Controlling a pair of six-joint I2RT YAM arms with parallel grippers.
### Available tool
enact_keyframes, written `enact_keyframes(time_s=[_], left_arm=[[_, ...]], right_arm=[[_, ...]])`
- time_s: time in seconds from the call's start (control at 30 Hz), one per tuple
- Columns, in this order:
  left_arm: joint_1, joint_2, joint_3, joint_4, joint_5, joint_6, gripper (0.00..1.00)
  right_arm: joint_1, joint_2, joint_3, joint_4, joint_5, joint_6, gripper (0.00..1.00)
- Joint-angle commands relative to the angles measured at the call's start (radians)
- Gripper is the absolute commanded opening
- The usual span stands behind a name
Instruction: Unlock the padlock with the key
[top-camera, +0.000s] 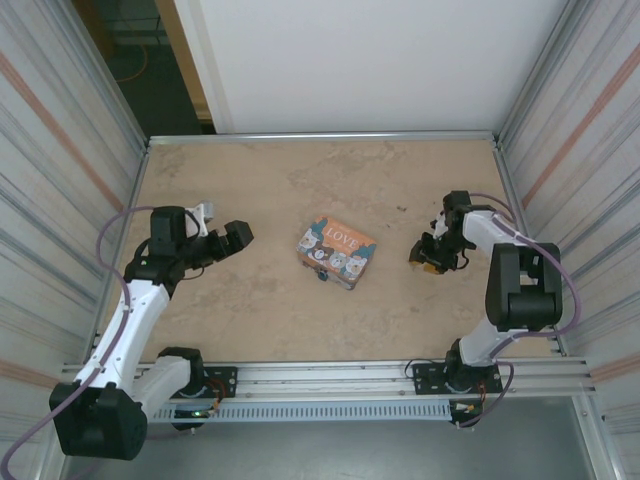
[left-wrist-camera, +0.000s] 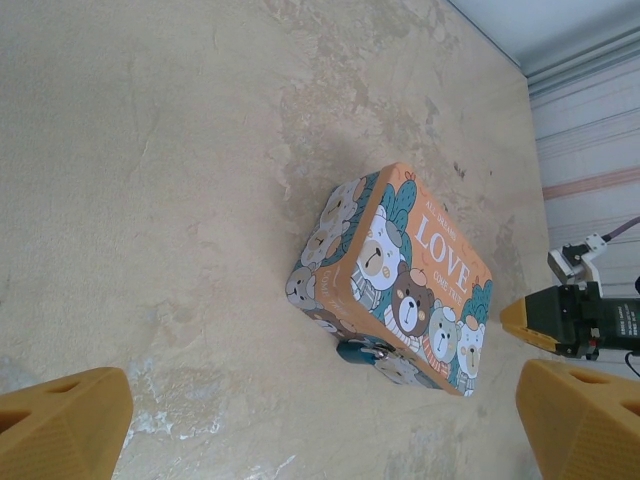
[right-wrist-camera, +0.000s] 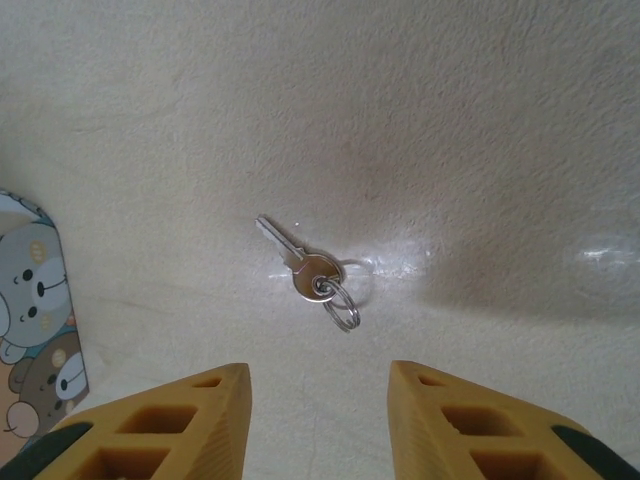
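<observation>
The task has barely begun, judging by how things lie on the tan table (top-camera: 300, 180): nothing is held and the lock looks untouched. Near the middle of the table sits the orange cartoon box (top-camera: 336, 251) marked "LOVE", lying flat with its lid up. The left gripper (top-camera: 232, 238) hovers to the left of the box and well apart from it, its jaws spread wide and empty, facing the box as if ready to steady it. The right gripper (right-wrist-camera: 320, 400) is low over the table on the far side of the box, its yellow fingers (right-wrist-camera: 180, 420) standing part-way apart with nothing between them. The padlock (left-wrist-camera: 352, 351), a tiny teal body with a thin silvery loop, hangs at the box's lower front edge, touching it; it appears to be fastened there, though the shackle is too small to say for certain that it is locked. The key (right-wrist-camera: 300, 262) lies flat on the bare table just ahead of the right fingertips, its blade pointing away from the gripper and a small split ring (right-wrist-camera: 343, 305) attached at its head. Everything therefore remains to be done: picking up the key, carrying it across to the padlock, seating it in the keyway, turning it and freeing the shackle.
</observation>
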Motion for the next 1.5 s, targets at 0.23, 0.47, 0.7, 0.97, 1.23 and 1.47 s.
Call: enact_keyframes(time_s=[0.23, 0.47, 0.7, 0.97, 1.23, 1.47], left_arm=[[0.012, 0.014, -0.005, 0.0, 0.029, -0.002, 0.99], [0.011, 0.021, 0.0, 0.001, 0.029, -0.002, 0.99], [0.011, 0.028, 0.001, 0.002, 0.029, 0.001, 0.99], [0.013, 0.031, -0.002, 0.0, 0.027, 0.006, 0.99], [0.018, 0.032, -0.009, 0.001, 0.025, 0.009, 0.99], [0.022, 0.034, -0.01, 0.0, 0.024, 0.008, 0.99]], right_arm=[[-0.01, 0.061, 0.033, 0.003, -0.033, -0.023, 0.33], [-0.013, 0.085, 0.036, 0.011, -0.036, -0.024, 0.31], [-0.012, 0.109, 0.04, 0.022, -0.039, -0.024, 0.29], [-0.012, 0.145, 0.043, 0.03, -0.039, -0.017, 0.24], [-0.012, 0.168, 0.039, 0.04, -0.034, -0.006, 0.2], [0.001, 0.173, 0.043, 0.049, -0.034, 0.006, 0.13]])
